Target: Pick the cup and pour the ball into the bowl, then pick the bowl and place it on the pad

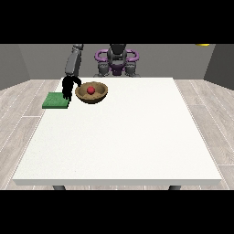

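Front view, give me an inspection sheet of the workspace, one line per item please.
Surface: white table, mostly bare.
Job's things: red ball lies in the brown bowl; bowl stands on the table beside the green pad, not on it; yellow cup's edge seen at the top right.
Clutter: nothing seen.
Hands: the hand at the view's left hangs between pad and bowl, holding nothing; the other hand not in view.
Cables: nothing seen.
Surroundings: wood-plank floor, grey walls.
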`<action>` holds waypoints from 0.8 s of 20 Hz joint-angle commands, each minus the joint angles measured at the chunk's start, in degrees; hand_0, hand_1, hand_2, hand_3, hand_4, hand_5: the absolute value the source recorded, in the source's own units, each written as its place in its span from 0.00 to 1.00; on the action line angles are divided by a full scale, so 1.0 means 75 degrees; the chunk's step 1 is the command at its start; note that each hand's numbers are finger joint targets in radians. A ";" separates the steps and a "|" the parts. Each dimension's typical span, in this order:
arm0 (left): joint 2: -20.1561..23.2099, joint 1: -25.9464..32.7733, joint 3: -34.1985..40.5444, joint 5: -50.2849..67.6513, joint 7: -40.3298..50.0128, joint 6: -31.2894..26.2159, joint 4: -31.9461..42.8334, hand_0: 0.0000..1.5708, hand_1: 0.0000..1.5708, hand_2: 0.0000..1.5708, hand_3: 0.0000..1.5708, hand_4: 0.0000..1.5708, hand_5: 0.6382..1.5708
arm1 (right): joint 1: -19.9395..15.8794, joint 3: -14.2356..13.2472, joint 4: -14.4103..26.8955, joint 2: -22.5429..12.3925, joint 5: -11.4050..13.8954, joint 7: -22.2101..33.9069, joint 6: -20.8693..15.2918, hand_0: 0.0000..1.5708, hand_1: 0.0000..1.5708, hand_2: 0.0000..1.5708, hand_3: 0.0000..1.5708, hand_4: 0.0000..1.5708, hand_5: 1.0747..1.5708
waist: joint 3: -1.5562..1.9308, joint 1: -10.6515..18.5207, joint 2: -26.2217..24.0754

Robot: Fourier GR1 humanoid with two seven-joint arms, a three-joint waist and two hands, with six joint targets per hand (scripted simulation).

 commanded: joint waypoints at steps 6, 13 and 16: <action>0.0456 -0.0034 0.0142 0.0436 0.0160 -0.0181 -0.0423 0.00 0.00 0.00 0.00 0.64 0.97 | -0.0363 0.0046 0.1023 0.0196 0.0275 -0.1183 -0.0250 0.00 0.00 0.00 0.00 0.30 0.95 | 0.0026 0.0110 0.0633; 0.0860 0.0216 0.0464 0.0775 -0.0046 -0.0685 -0.0105 0.00 0.00 0.00 0.00 0.65 0.96 | -0.0415 0.0117 0.0630 0.0407 0.0195 -0.0790 -0.0464 0.00 0.00 0.00 0.00 0.29 0.96 | 0.0015 0.0177 0.0554; 0.0760 0.0472 0.0449 0.0774 -0.0068 -0.0669 -0.0033 0.00 0.00 0.00 0.00 0.65 0.97 | -0.0410 0.0286 0.0513 0.0687 0.0296 -0.0572 -0.0732 0.00 0.00 0.00 0.00 0.30 0.95 | 0.0012 0.0165 0.0285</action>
